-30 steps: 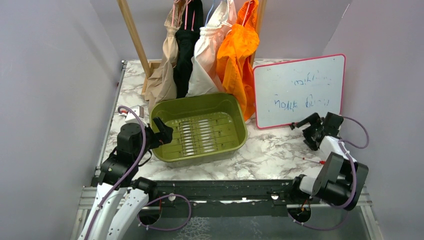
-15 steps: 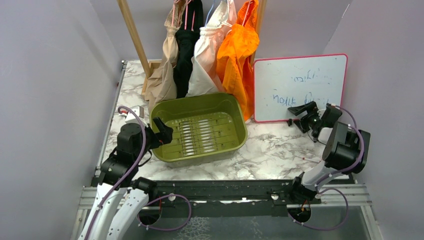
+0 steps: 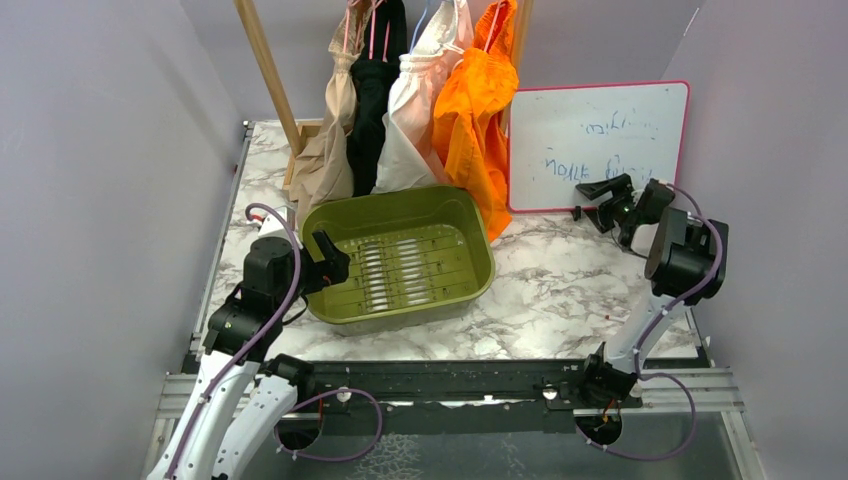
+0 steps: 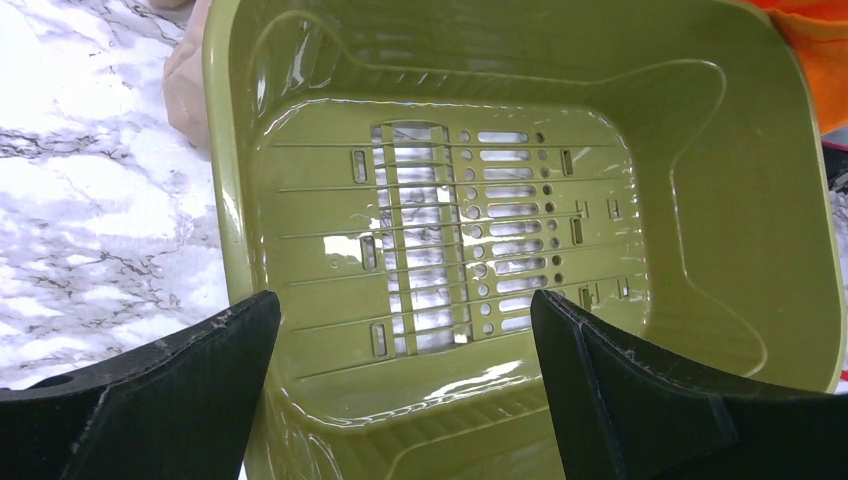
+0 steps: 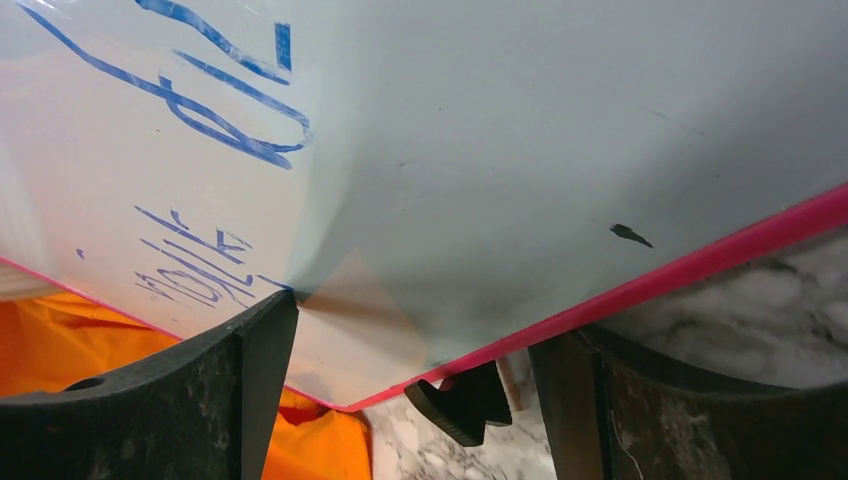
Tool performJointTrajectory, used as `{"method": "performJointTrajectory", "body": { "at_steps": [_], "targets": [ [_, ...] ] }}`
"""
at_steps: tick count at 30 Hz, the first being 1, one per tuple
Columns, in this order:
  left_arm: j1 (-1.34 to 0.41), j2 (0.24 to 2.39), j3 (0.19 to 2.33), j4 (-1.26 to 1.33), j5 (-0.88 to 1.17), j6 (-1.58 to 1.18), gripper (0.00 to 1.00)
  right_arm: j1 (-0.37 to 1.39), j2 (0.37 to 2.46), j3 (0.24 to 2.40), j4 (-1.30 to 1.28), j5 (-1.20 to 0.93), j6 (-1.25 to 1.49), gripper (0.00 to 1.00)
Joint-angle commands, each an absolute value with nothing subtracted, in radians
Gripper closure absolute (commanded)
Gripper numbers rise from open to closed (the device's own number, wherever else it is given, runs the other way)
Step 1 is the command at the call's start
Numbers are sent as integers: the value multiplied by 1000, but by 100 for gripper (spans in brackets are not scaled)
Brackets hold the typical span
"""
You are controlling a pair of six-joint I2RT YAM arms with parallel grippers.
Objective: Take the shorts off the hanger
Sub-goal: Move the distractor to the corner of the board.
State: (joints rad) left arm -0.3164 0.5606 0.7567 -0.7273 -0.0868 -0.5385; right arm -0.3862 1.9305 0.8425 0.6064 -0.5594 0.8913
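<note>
Four shorts hang from hangers at the back of the table: tan-beige (image 3: 325, 150), black (image 3: 372, 100), cream-white (image 3: 415, 110) and bright orange (image 3: 480, 110). My left gripper (image 3: 335, 262) is open and empty over the left rim of a green basket (image 3: 400, 200). In the left wrist view the gripper (image 4: 405, 340) looks into the basket (image 4: 750, 200). My right gripper (image 3: 597, 200) is open and empty at the lower edge of a whiteboard (image 3: 600, 140), right of the orange shorts. In the right wrist view the gripper (image 5: 415, 380) faces the board (image 5: 500, 150), with orange fabric (image 5: 80, 330) at lower left.
A slanted wooden rack post (image 3: 268, 70) stands left of the shorts. The pink-framed whiteboard has a black foot (image 5: 465, 400) on the marble table (image 3: 560, 290). Grey walls close in on both sides.
My right arm has reached forward and swung its gripper back toward the whiteboard, and the board has shifted toward the back. My left gripper has edged slightly forward over the basket rim.
</note>
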Motion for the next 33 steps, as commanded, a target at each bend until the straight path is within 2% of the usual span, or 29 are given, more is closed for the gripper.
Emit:
{"method": "performJointTrajectory", "body": {
  "at_steps": [1,11,16,20,29,33],
  "targets": [
    [-319,556,762,-705,-81,-544,1,-367,2004,918,667,-483,946,15],
    [-320,589,759,-695,-111,-545,1,-310,2129,1143,598,-398,1009,15],
    [-319,595,761,-692,-103,-564,1,-278,2142,1219,485,-371,980,15],
    [-319,559,758,-710,-123,-592,1,-276,2019,1103,443,-303,940,13],
    [-319,468,768,-767,-169,-601,1,-276,1685,991,71,-207,746,6],
    [-320,483,774,-799,-285,-633,1,-276,1518,862,27,-313,681,5]
  ]
}}
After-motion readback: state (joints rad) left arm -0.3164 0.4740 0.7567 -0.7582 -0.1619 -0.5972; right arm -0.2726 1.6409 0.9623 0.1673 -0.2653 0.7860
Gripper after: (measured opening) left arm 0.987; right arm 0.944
